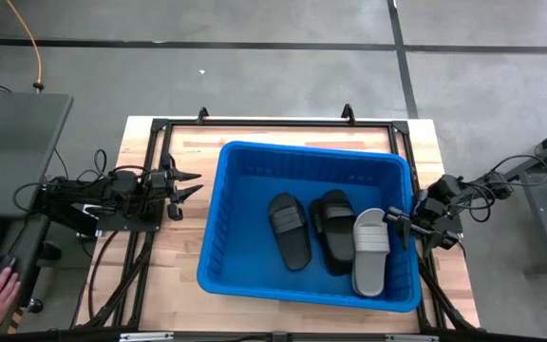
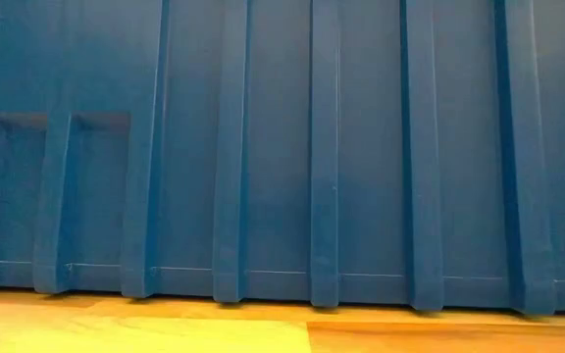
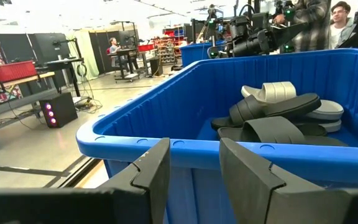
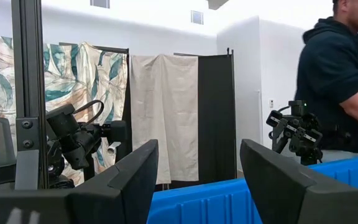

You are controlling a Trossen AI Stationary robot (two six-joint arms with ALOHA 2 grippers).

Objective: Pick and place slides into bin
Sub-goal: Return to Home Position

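Observation:
The blue bin [image 1: 245, 161] stands in the middle of the wooden table; its ribbed wall [image 2: 282, 147] fills the low view. Inside it lie slides side by side, some overlapping: black ones [image 1: 290, 231] [image 1: 334, 231] and light grey ones [image 1: 370, 252] nearest the right wall. They also show over the rim in the left wrist view [image 3: 278, 109]. My left gripper [image 1: 186, 185] stands open, level, just outside the bin's left wall, with nothing between its fingers [image 3: 194, 168]. My right gripper [image 1: 399, 220] is open at the bin's right rim, holding nothing [image 4: 197, 177].
A black metal frame [image 1: 254, 123] runs round the table's edges. A grey desk [image 1: 17, 142] with a keyboard stands to the left, and a person's hand [image 1: 3, 285] rests by it. A person in a dark top [image 4: 337, 81] stands beyond the bin.

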